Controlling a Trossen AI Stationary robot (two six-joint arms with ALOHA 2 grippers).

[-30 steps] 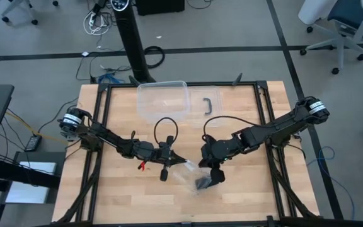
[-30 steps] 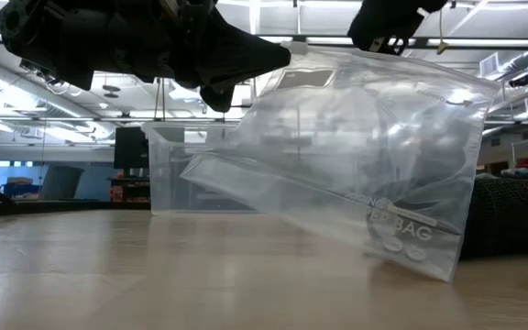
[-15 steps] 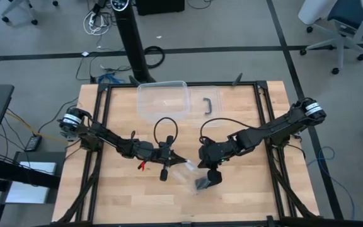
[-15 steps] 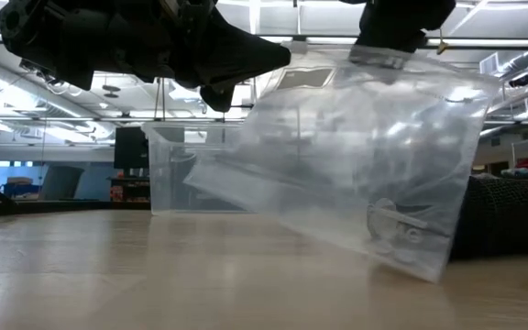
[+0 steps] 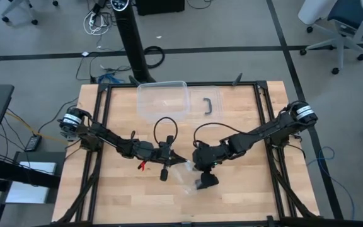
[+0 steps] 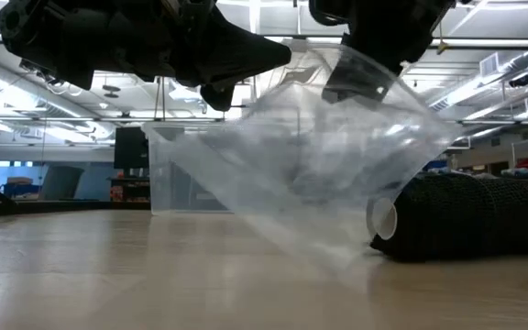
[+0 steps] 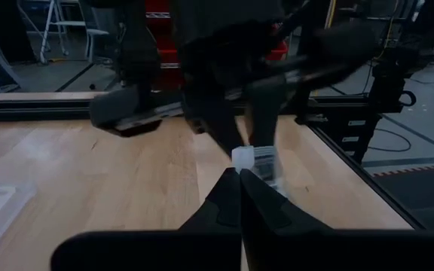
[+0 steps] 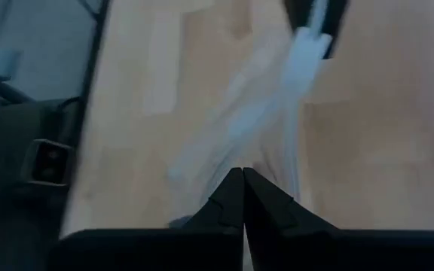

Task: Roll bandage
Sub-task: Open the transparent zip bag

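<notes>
Shifted leftward, the right claw (image 6: pixel 360 87) and left claw (image 6: pixel 278 50) both pinch the bag (image 6: pixel 319 174), while the rolled bandage (image 6: pixel 470 215) lies on the counter (image 6: pixel 154 275), apparently out, so rolling looks done.

Two dark jointed arms (image 5: pixel 115 144) trailing looped black cables (image 5: pixel 166 127).

Bandage (image 6: pixel 470 218) cut off by right edge in low view; bag (image 6: pixel 319 174) veils its left end.

Even, bright overhead light from ceiling strips (image 6: pixel 484 87); both wrist views blurred, the low view's foreground soft.
</notes>
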